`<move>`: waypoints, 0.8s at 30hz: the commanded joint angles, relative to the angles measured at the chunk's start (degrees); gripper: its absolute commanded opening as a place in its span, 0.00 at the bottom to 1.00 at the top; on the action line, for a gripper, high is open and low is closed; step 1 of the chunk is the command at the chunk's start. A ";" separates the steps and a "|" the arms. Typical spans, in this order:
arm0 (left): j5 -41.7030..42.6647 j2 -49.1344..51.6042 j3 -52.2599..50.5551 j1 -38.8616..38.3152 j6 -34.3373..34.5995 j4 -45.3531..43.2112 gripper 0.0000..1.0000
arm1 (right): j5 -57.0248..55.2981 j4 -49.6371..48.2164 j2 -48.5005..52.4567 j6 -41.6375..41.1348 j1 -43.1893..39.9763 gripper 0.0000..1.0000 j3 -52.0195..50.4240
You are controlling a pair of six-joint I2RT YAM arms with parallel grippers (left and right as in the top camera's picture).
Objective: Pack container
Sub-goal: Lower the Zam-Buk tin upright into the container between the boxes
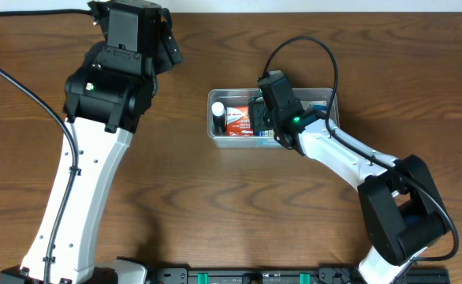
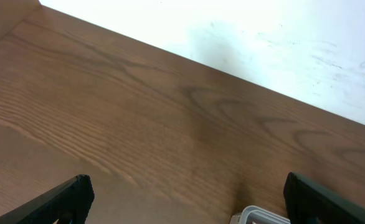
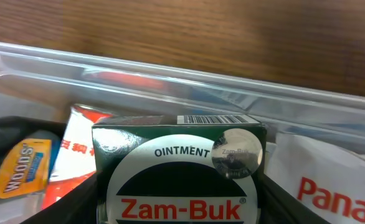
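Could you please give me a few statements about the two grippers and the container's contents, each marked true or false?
1. The right gripper grips a green Zam-Buk box inside the container. True.
2. The left gripper is shut on a box. False: it is open and empty, above the table.
3. The container holds nothing else. False: a Woods' pack and a red-and-white box lie in it.
4. A barcode shows along the Zam-Buk box's upper edge. True.
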State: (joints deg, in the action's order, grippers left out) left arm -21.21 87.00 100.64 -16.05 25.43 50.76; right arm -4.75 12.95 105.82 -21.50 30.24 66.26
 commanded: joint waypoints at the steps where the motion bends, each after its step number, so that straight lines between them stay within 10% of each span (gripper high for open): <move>1: -0.94 -0.15 0.42 0.24 -0.81 0.00 0.98 | -2.80 0.35 0.28 -0.17 0.52 0.45 0.37; 24: -0.94 -0.15 0.42 0.24 -0.79 0.00 0.98 | -4.26 0.57 1.27 -0.09 0.48 0.75 0.37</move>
State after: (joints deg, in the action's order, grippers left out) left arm -21.21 87.00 100.64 -16.05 25.43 50.76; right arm -7.70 13.41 106.06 -21.50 30.24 66.26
